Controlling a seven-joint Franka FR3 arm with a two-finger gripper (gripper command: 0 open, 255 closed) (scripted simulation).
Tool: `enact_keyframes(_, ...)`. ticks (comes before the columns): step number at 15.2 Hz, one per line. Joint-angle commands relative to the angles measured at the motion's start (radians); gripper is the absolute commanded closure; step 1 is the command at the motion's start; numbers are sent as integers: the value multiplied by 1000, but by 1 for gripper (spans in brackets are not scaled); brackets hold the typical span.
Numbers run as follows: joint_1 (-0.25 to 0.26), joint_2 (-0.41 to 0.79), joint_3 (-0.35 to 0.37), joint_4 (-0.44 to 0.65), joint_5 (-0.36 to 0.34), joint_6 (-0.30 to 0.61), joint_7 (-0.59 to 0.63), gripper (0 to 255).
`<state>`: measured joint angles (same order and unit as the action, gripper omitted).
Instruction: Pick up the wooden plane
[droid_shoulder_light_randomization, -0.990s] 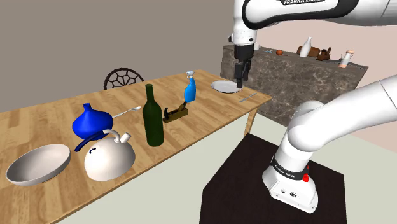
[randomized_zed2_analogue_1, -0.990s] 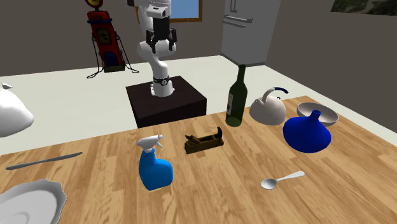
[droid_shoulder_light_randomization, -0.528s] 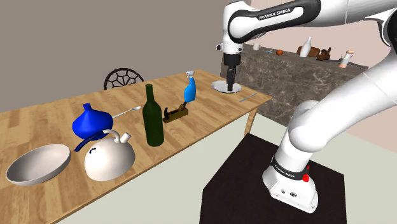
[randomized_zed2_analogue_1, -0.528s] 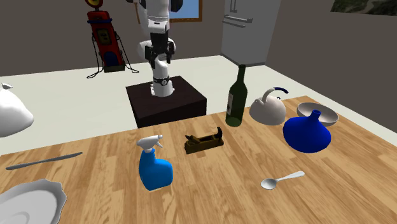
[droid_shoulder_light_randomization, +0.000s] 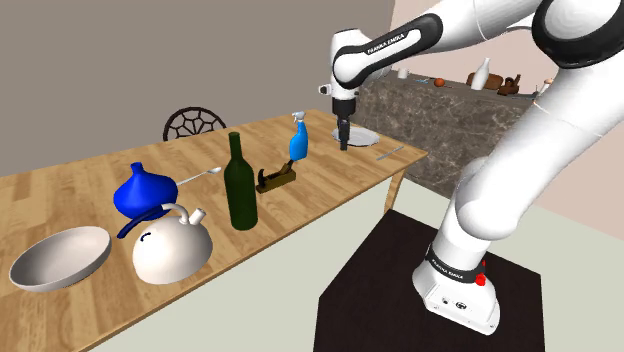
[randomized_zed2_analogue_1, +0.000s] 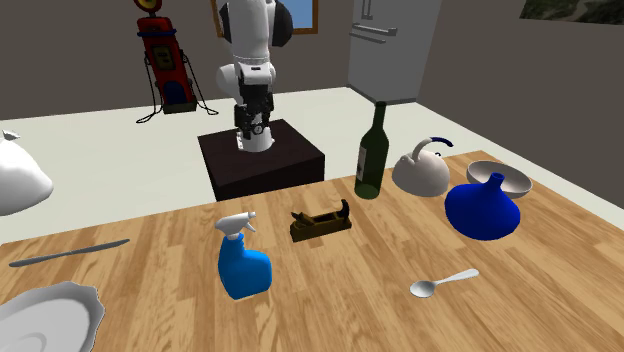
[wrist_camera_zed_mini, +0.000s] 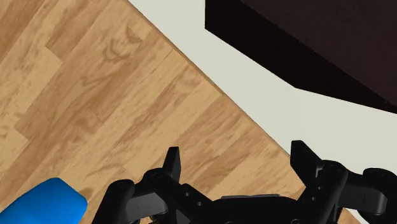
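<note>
The wooden plane (droid_shoulder_light_randomization: 277, 178) is small and dark brown, and lies on the wooden table (droid_shoulder_light_randomization: 90, 175) between a blue spray bottle (droid_shoulder_light_randomization: 297, 140) and a dark green bottle (droid_shoulder_light_randomization: 238, 185). It also shows mid-table in the second exterior view (randomized_zed2_analogue_1: 321, 222). My gripper (droid_shoulder_light_randomization: 344, 137) hangs pointing down over the table's far end, to the shoulder view's right of the spray bottle and well above the plane. In the wrist view the gripper (wrist_camera_zed_mini: 236, 160) is open, its fingers (wrist_camera_zed_mini: 172, 162) apart over bare tabletop near the table edge, with nothing between them.
A white plate (droid_shoulder_light_randomization: 358, 136) lies just behind the gripper. A blue vase (droid_shoulder_light_randomization: 143, 192), white kettle (droid_shoulder_light_randomization: 170, 245), bowl (droid_shoulder_light_randomization: 60, 258) and spoon (droid_shoulder_light_randomization: 200, 176) occupy the table's other end. A knife (randomized_zed2_analogue_1: 68, 253) lies near the plate (randomized_zed2_analogue_1: 45, 318). The dark stand (droid_shoulder_light_randomization: 430, 290) sits beside the table.
The arm has swung the gripper down and toward the shoulder view's left, from above the plate area to nearer the spray bottle. Nothing on the table has moved.
</note>
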<state>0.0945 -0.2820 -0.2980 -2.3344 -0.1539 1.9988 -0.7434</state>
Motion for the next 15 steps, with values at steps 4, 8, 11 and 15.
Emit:
enact_keyframes(4, 38, 193, -31, 96, 64, 119, -194, 0)
enact_keyframes(8, 50, 345, -30, 191, 135, 186, -351, 0)
enact_keyframes(11, 48, 454, -12, 272, 187, 221, -463, 0)
enact_keyframes(15, 34, 593, 28, 390, 245, 251, -596, 0)
